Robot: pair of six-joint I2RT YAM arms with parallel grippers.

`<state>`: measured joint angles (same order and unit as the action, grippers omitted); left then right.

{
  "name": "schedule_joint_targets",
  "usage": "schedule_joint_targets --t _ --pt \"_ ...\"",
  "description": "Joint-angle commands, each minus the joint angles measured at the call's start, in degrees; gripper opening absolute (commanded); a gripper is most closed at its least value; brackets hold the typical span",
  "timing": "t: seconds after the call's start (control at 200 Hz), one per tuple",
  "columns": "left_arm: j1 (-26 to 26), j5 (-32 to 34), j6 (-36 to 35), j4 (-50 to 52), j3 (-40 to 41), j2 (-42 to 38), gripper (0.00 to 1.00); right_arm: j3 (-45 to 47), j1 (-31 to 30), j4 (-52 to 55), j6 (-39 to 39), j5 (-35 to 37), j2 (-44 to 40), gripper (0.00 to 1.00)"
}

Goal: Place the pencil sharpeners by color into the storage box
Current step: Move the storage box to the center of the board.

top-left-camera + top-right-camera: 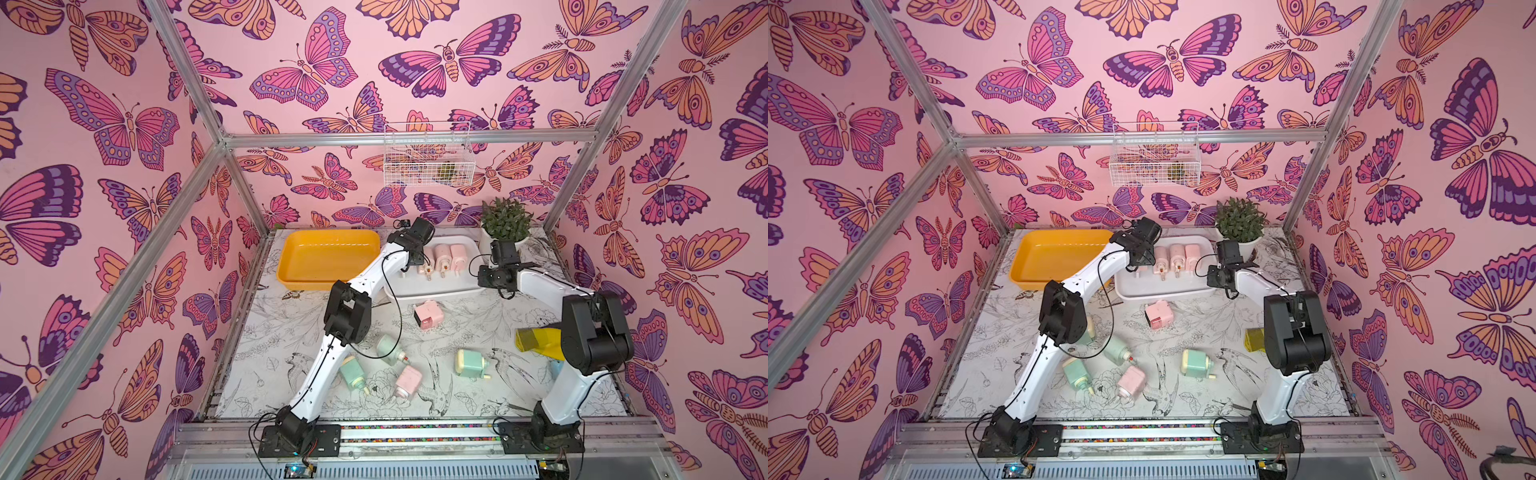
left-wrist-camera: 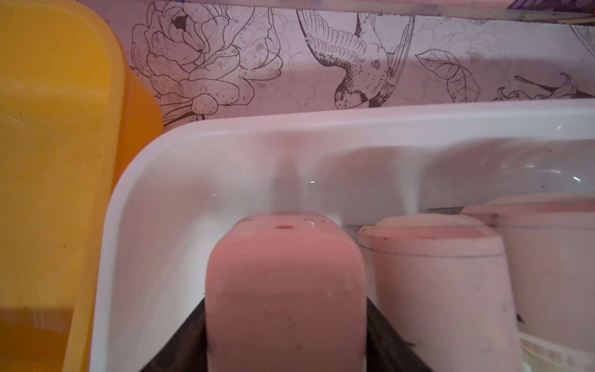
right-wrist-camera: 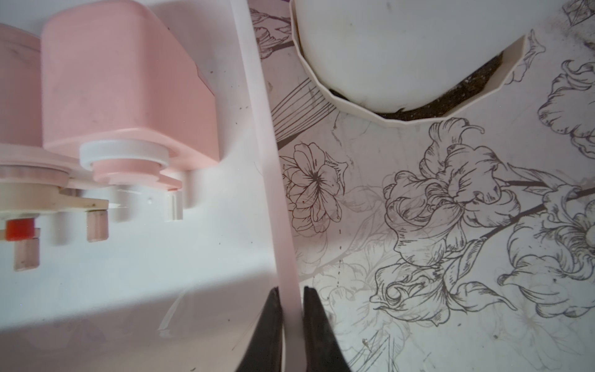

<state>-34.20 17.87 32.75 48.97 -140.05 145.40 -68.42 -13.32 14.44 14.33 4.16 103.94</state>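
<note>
Your left claw (image 2: 285,348) is clamped on a pink sharpener (image 2: 285,290), jaws pressed against its two sides, holding it low inside the white tray (image 2: 135,206) at the end of the pink row (image 1: 446,257). It lies flat, long axis level, right beside its neighbour (image 2: 444,283). Your right claw (image 3: 291,325) is pinched shut on the tray's rim (image 3: 283,257), steadying it. Next pink (image 1: 428,314) lies on the table just before the tray, between both arms; the greens (image 1: 471,363) lie nearer you.
</note>
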Motion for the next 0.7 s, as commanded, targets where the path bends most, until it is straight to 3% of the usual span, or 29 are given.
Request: schedule_joint_targets --t 0.0,0.18,0.696 --pt "-0.22 -0.59 1.56 1.20 -2.11 1.31 0.02 0.57 -0.89 -1.09 1.28 -2.38 -1.45 0.00" --pt "-0.18 -0.64 1.01 1.74 -3.75 2.43 0.15 0.72 -1.22 -1.16 1.49 -2.33 -1.44 0.00" --pt "0.04 -1.35 1.13 2.78 -3.13 3.83 0.24 0.83 -1.32 -1.18 1.37 -2.23 -1.46 0.00"
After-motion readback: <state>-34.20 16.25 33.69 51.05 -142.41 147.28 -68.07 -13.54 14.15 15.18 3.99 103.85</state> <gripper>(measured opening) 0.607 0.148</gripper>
